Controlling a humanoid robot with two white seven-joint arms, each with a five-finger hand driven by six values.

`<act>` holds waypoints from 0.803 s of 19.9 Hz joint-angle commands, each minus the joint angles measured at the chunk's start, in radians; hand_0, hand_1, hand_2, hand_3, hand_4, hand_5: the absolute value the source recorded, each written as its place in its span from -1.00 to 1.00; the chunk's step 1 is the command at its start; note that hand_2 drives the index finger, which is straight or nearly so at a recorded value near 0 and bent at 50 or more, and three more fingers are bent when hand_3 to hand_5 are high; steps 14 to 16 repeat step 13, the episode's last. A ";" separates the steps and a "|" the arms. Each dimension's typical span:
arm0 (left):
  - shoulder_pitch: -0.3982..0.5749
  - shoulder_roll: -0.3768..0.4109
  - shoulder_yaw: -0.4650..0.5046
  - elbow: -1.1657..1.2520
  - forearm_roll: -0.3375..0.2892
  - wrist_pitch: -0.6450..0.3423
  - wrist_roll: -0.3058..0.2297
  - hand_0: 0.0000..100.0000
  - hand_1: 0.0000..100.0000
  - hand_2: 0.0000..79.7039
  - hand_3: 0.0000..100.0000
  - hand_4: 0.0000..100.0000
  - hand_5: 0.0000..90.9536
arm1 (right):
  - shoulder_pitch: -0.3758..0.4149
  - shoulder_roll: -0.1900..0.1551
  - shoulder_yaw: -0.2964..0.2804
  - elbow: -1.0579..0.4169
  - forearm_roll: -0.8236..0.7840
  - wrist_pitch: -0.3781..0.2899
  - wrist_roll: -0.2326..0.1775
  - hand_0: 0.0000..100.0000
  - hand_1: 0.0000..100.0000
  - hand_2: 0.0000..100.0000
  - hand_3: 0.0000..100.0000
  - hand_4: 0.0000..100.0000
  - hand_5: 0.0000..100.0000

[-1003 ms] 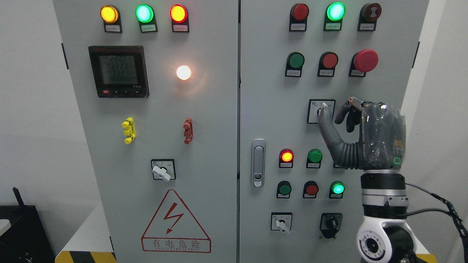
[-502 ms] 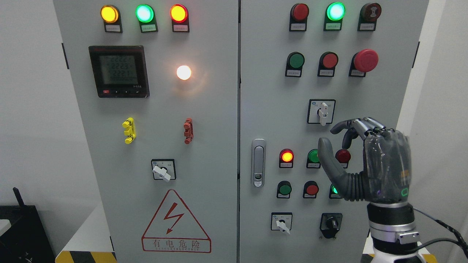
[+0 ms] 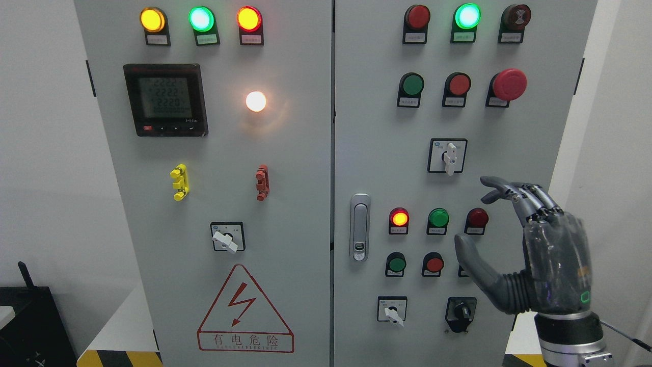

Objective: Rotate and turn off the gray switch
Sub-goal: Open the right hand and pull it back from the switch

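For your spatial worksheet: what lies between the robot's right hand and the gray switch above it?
Only bare panel separates the right hand from the gray switch in the head view.

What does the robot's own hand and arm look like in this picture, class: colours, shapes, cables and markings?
Only the right hand shows: dark grey, with jointed metal fingers, a ribbed thumb base, a glossy see-through back cover and a small green light. Below sits a silver wrist ring with a thin black cable.

1. The right hand (image 3: 530, 255) hides a button behind its thumb; its wrist runs off the bottom edge.
2. Button label print is too small to read.
3. The meter (image 3: 165, 99) digits are blurred.
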 commanded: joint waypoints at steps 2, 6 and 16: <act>0.000 0.000 0.032 0.000 0.000 0.000 0.000 -0.76 -0.22 -1.00 -1.00 -1.00 -1.00 | 0.023 -0.060 -0.064 -0.027 -0.024 -0.002 0.001 -0.80 -0.62 -0.90 -0.94 -1.00 -1.00; 0.000 0.000 0.032 0.000 0.000 0.000 0.000 -0.76 -0.22 -1.00 -1.00 -1.00 -1.00 | 0.024 -0.060 -0.063 -0.035 -0.024 -0.003 -0.001 -0.82 -0.60 -0.90 -0.94 -1.00 -1.00; 0.000 0.000 0.032 0.000 0.000 0.000 0.000 -0.76 -0.22 -1.00 -1.00 -1.00 -1.00 | 0.024 -0.054 -0.063 -0.047 -0.024 -0.003 -0.002 -0.81 -0.58 -0.82 -0.91 -1.00 -1.00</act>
